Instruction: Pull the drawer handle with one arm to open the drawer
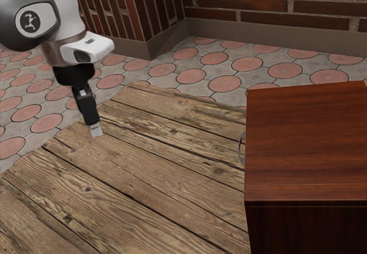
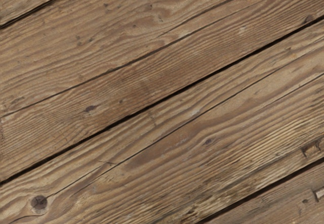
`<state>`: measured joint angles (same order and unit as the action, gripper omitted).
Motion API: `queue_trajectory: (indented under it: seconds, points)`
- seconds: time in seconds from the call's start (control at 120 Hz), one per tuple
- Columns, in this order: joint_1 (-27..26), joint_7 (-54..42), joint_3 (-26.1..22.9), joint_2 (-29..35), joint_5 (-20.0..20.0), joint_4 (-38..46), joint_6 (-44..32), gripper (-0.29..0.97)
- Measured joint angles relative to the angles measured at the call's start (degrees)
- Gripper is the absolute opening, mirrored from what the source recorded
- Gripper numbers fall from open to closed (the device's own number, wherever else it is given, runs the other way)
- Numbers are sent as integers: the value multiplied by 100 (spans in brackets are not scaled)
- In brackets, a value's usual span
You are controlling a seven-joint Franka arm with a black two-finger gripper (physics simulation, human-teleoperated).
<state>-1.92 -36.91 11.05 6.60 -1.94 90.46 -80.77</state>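
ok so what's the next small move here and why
Probably carry the gripper across the table toward the exterior view's right, to the drawer handle. It hangs well apart from the cabinet, pointing down at the planks, and the handle is untouched.

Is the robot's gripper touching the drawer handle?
No, the gripper hangs above the wooden table, well apart from the drawer handle on the dark cabinet at the exterior view's right.

Weathered brown table (image 1: 143, 168) planks, streaked with dark grain and knots, meet a glossy red-brown cabinet (image 1: 307, 139). Beyond, terracotta discs dot a grey floor (image 1: 229, 65) below a red-brick wall (image 1: 275, 2). The arm (image 1: 40, 13) is white and grey, its gripper (image 1: 94, 129) black.
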Motion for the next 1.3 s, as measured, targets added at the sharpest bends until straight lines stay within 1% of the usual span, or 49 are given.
queue_trajectory:
  seconds: [0.167,0.375,0.467,0.55,0.75,0.883,1.017,1.175,1.3]
  points:
    - [2,-518,11,14,11,-6,-272,68]
    - [15,-1025,39,119,105,5,-362,68]
    - [-221,-1391,0,189,145,29,-368,68]
    - [-347,-1951,-77,264,240,68,-354,68]
    - [-598,-3850,-365,342,298,256,-382,68]
    - [-593,-5308,-388,333,581,565,-761,67]
    - [-640,-6811,-393,325,1148,1018,-1530,66]
    - [-689,-8240,-394,198,1595,1093,-2350,62]
    - [-881,-9234,-396,-30,1951,1092,-2800,57]
